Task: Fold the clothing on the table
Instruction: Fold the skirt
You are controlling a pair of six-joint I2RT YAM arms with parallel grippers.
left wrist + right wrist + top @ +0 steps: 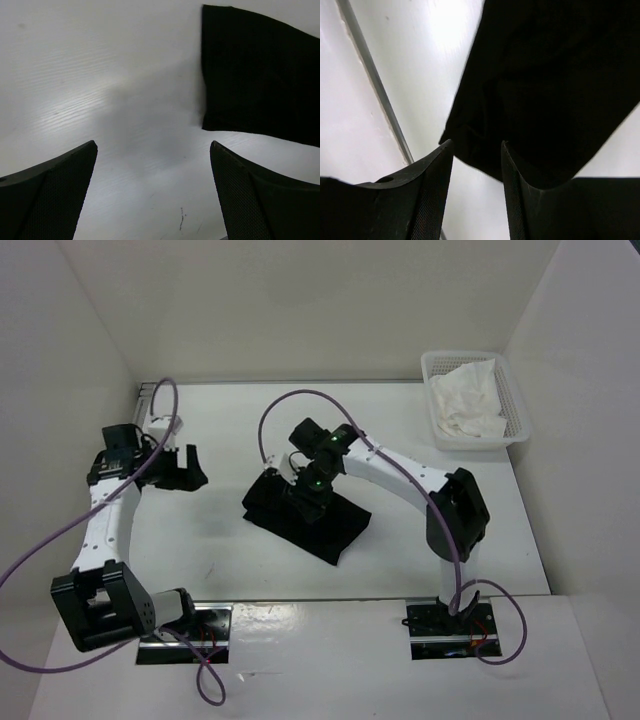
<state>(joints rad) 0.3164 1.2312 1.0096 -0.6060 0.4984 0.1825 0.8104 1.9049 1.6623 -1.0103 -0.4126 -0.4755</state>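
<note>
The black clothing (320,523) lies as a compact folded slab in the middle of the white table (410,430). My right gripper (308,492) hangs over its upper left part. In the right wrist view the right gripper (476,146) has its jaws partly apart over the clothing (550,85), with the fabric's edge and bare table showing between the fingers and nothing pinched. My left gripper (186,468) stands wide open to the left of the clothing, apart from it. In the left wrist view the left gripper (152,145) frames bare table, with the clothing (260,75) at the upper right.
A white mesh basket (520,405) holding a crumpled white cloth (468,400) stands at the back right corner. White walls enclose the table on three sides. A thin metal rail (375,85) runs along the table edge in the right wrist view.
</note>
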